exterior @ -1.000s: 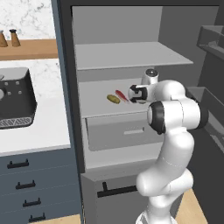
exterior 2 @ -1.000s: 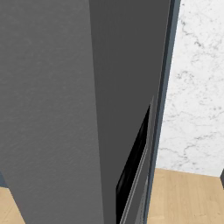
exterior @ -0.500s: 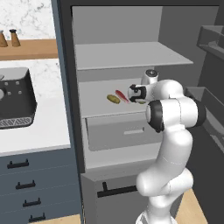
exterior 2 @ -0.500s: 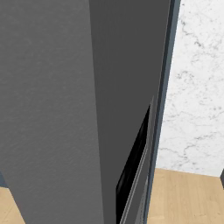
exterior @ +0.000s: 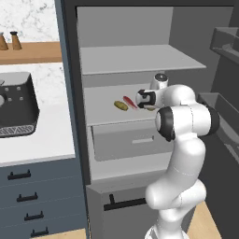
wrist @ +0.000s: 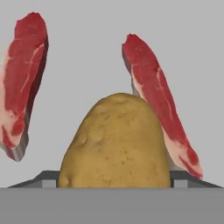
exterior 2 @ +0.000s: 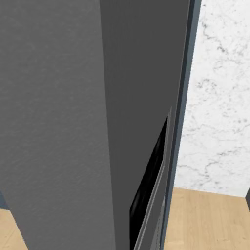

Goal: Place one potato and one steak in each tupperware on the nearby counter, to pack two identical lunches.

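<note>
Fridge shelf (exterior: 100, 100), grey: potato (wrist: 116, 142) btwn two steaks (wrist: 159, 100).

A big dark fridge (exterior: 70, 70) stands open, with grey shelves (exterior: 135, 58) inside and a grey drawer (exterior: 133, 142) under them, and a white and black joint of my arm sits at the back of the middle shelf. To the left of the fridge is a black coffee machine, and above it a wooden wall shelf (exterior: 30, 52) holds two little brown shakers (exterior: 9, 41) in front of a white marble wall (exterior: 28, 21). In the right base view there is a light wooden floor (exterior 2: 205, 219) low down beside more marble wall.
</note>
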